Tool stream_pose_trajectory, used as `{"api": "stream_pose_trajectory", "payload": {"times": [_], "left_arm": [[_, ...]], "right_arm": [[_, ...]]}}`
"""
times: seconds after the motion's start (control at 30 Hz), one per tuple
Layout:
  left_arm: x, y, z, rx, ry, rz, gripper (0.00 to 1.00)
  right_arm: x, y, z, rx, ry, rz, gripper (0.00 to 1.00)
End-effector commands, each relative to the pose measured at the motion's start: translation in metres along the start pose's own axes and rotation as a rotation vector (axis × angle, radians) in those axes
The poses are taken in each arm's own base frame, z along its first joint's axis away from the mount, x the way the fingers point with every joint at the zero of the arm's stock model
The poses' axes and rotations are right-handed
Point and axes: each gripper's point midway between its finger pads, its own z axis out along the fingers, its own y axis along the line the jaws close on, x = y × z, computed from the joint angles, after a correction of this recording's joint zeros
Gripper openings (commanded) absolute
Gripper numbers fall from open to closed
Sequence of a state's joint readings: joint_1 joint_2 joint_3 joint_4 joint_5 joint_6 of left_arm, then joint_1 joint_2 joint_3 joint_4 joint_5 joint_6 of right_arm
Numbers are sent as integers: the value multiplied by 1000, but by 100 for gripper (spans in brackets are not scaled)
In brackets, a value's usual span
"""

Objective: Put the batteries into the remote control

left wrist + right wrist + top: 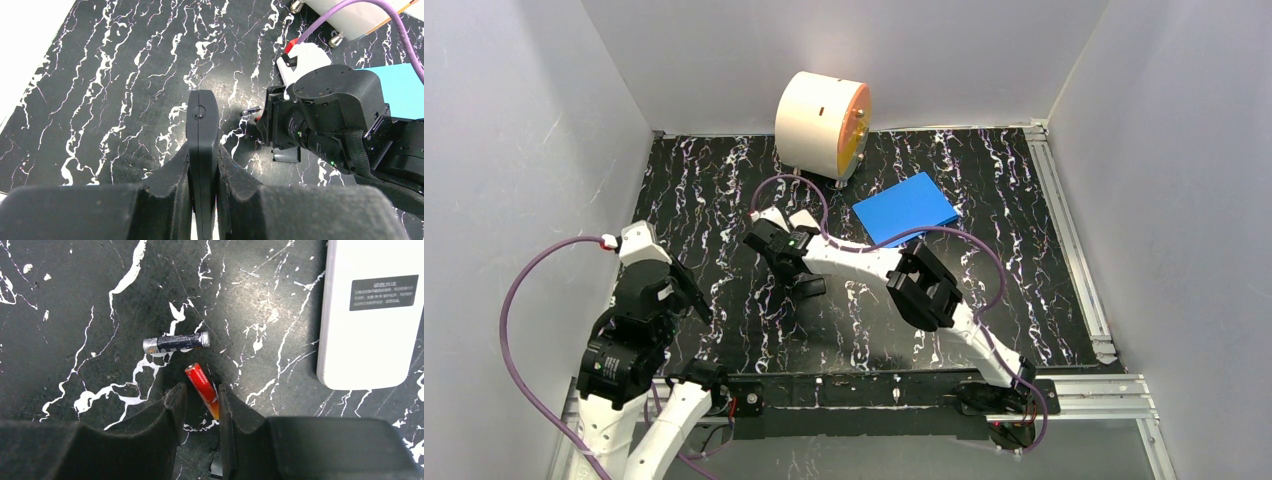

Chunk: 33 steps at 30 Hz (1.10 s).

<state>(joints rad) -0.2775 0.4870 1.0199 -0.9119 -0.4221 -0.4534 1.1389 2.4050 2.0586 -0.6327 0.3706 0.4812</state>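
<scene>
My left gripper (203, 152) is shut on a black remote control (202, 130), held edge-on and pointing away over the table. An orange-red battery (201, 386) lies on the dark marble table. My right gripper (201, 389) is low over it and open. The battery sits between the fingers, against the right finger (226, 405), with a gap to the left one. A dark battery with silver ends (176, 342) lies just beyond, crosswise. A white remote (372, 315) lies face down at the upper right of the right wrist view.
A small dark flat piece (286, 154) lies by the right wrist. A blue flat block (906, 208) and a cream drum with an orange face (822, 123) stand at the back. White walls enclose the table, and an aluminium rail (1069, 230) runs along its right side.
</scene>
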Motion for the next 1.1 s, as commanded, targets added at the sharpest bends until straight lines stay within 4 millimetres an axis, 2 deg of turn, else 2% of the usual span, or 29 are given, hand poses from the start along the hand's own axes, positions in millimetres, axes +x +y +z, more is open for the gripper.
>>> {"api": "stream_pose_trajectory", "payload": {"times": [0.0,0.3,0.4,0.47,0.6,0.63,0.67,0.7,0.87,0.97,1.07], "left_arm": [[-9,-3,1,2,-20,-5,0],[-8,-8,4,17,-11,-1,0],[-6,-20,7,74,5,5,0],[-5,-34,9,145,14,12,0],[2,-73,12,338,65,40,0],[3,-83,12,388,79,48,0],[5,-96,11,453,102,51,0],[7,-111,9,531,127,56,0],[5,-168,4,810,203,55,0],[-7,-202,-4,996,213,34,0],[-24,-231,-22,1194,202,-10,0]], "right_arm": [[1,5,8,-8,7,-10,36],[12,-5,1,4,54,-34,15],[5,-12,-10,23,33,-34,13],[-7,-20,-23,46,-14,-18,13],[-35,-39,-62,40,-131,62,13],[-45,-47,-79,31,-167,96,13],[-44,-56,-81,40,-171,122,13],[-53,-66,-97,32,-205,158,13],[-77,-119,-147,-7,-335,305,14],[-101,-130,-192,-97,-464,330,16],[-124,-128,-248,-213,-594,336,17]]}}
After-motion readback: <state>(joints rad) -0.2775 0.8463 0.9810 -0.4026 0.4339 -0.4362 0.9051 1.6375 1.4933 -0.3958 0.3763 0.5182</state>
